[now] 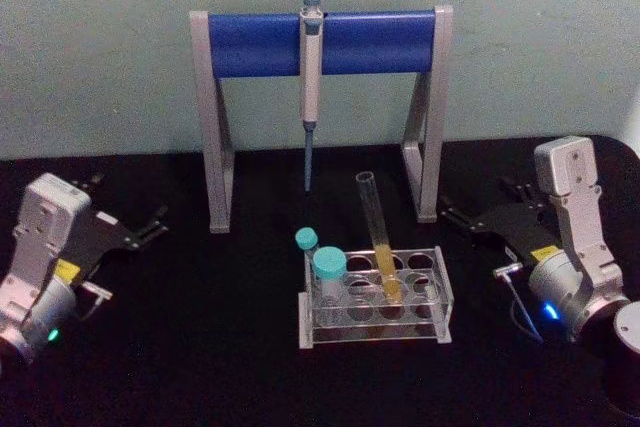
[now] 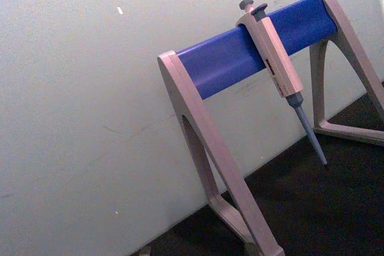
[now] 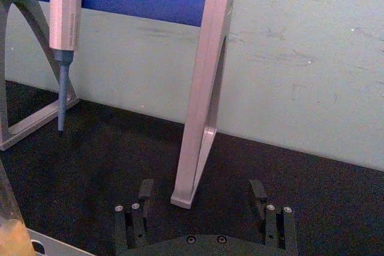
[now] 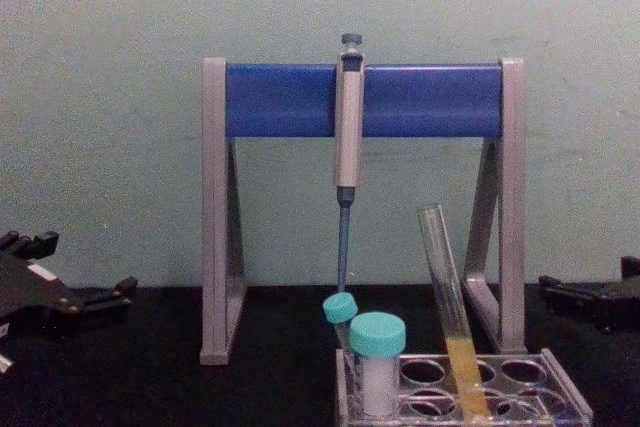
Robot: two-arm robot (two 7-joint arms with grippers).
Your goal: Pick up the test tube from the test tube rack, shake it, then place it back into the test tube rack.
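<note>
Test tube (image 1: 378,239) between distant grippers.

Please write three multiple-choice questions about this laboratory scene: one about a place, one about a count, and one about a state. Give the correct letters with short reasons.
1. Where does the grey-blue pipette hang?
A. On the blue bar of the tall grey pipette stand
B. In the low clear plastic test tube rack
C. In the right gripper

2. How many teal-capped white tubes stand in the rack?
A. None
B. Two
C. Five

3. What is the state of the long clear glass test tube with yellow-orange liquid?
A. Lying flat on the black table
B. Held up by the left gripper
C. Standing tilted in the rack, with no gripper touching it

Answers:
1 A: the head and chest views show it clipped at the middle of the bar.
2 B: two teal caps rise at the rack's left end.
3 C: it leans in a hole, and both grippers rest apart at the sides.
</note>
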